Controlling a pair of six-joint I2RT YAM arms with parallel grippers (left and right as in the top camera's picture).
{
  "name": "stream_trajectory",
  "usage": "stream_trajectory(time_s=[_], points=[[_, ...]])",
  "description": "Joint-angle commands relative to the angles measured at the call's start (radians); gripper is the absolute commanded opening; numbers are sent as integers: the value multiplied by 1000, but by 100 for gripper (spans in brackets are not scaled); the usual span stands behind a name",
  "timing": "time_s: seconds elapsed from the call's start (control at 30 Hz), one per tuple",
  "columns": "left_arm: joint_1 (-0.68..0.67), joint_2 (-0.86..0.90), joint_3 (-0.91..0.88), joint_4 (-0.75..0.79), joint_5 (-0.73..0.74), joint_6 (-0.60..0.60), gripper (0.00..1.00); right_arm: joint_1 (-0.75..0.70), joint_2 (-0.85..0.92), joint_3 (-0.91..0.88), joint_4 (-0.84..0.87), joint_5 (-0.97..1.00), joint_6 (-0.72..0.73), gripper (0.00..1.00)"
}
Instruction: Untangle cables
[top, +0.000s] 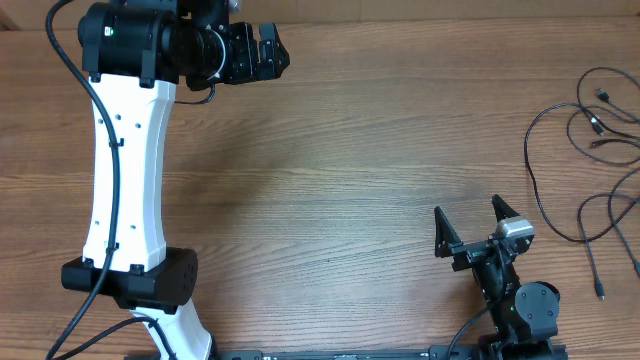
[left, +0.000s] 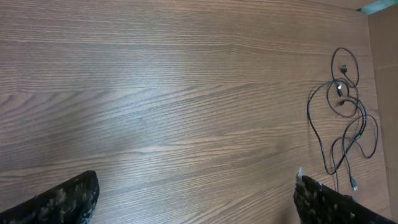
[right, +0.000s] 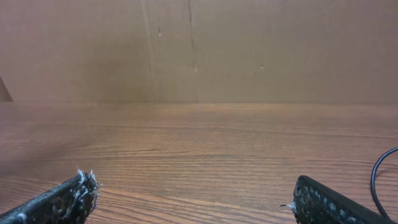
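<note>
From overhead, the cables (top: 590, 150) lie in loose, overlapping loops at the far right of the bench (top: 330, 170), with strands crossing each other and running out of frame. The right pincer (top: 472, 222) sits near them, jaws spread wide and holding nothing. The left pincer (top: 272, 50) is well apart from them, across the bench, and also empty, though its jaws are hard to read from here.

The left wrist view shows its fingers (left: 62, 202) splayed fully over bare wood, the cables (left: 342, 118) off to the right.

The right wrist view shows wide, empty jaws too, with only one curve of the cables (right: 380, 171) entering at the right.

The risk, as I judge it, is that a pincer closing where strands cross could catch two cords together. Pulling then would tighten the tangle or drag the whole bunch instead of freeing one cord.
</note>
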Motion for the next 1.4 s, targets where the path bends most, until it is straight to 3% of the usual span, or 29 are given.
stream_trajectory(time_s=[0.0, 0.3, 0.43, 0.67, 0.93, 1.1, 1.37], points=[[-9, 6, 16, 2, -7, 15, 100, -2, -11, -11, 3, 3, 0, 100], [-9, -10, 11, 7, -42, 15, 100, -2, -11, -11, 3, 3, 0, 100], [-9, -93, -132, 113, -107, 16, 100, -2, -11, -11, 3, 3, 0, 100], [-5, -404, -686, 555, -110, 139, 100, -2, -11, -11, 3, 3, 0, 100], [41, -828, -1345, 1046, -69, 161, 100, -2, -11, -11, 3, 3, 0, 100], [86, -1065, -1653, 1204, -55, 174, 100, -2, -11, -11, 3, 3, 0, 100], [92, -1503, -2103, 1482, -92, 352, 100, -2, -11, -11, 3, 3, 0, 100]])
